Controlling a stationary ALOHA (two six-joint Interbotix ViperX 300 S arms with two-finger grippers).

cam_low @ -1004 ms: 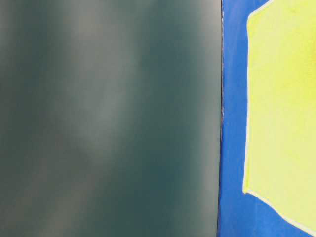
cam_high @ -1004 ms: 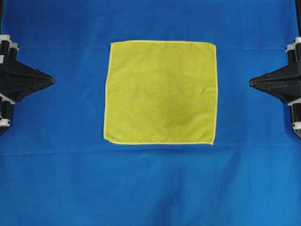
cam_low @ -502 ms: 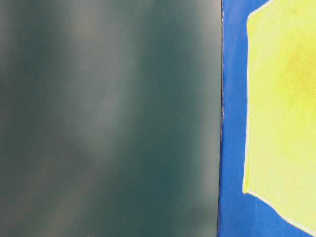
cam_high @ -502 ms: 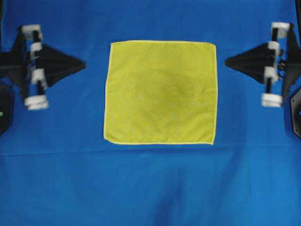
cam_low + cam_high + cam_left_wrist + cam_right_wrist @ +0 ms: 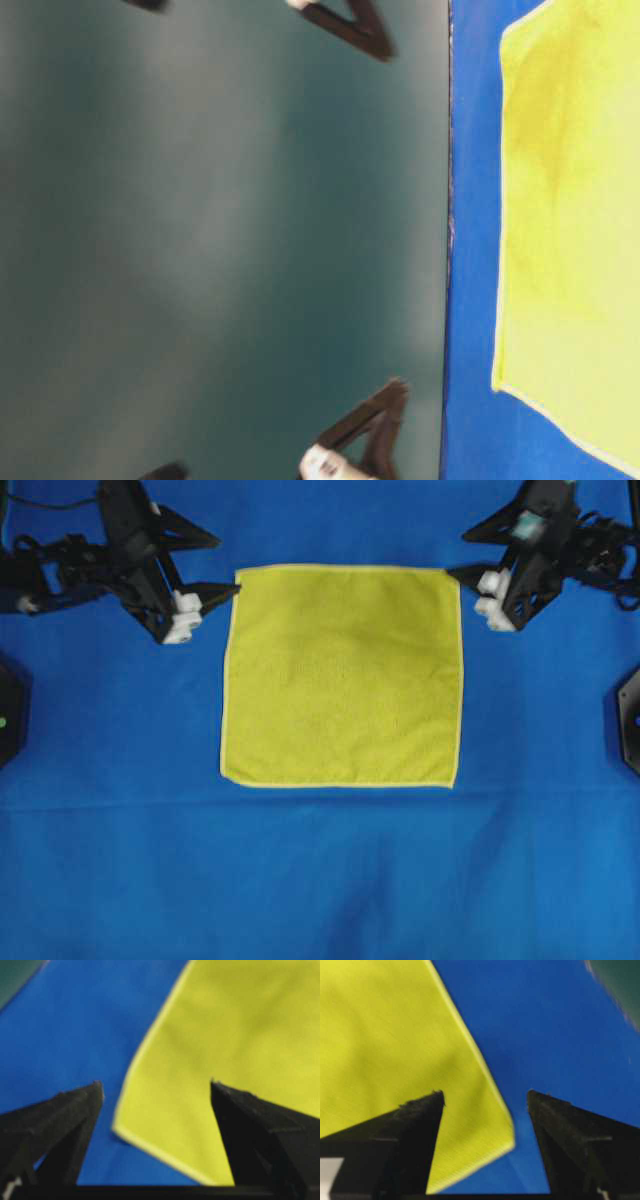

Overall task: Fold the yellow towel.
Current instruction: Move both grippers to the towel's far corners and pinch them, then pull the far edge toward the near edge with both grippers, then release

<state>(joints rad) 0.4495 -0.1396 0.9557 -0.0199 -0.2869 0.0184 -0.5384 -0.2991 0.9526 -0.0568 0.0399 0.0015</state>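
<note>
Both tools, left (image 5: 228, 565) and right (image 5: 455, 552), are now advanced, spread wide, to the far corners of the unmoved yellow towel (image 5: 342, 676).

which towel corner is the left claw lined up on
The far-left corner of the yellow towel, at the overhead view's top left. The open left claw straddles it; the right claw covers the far-right corner, the near corners unattended.

Yellow towel (image 5: 570, 230) cropped at table-level view's right edge
</note>
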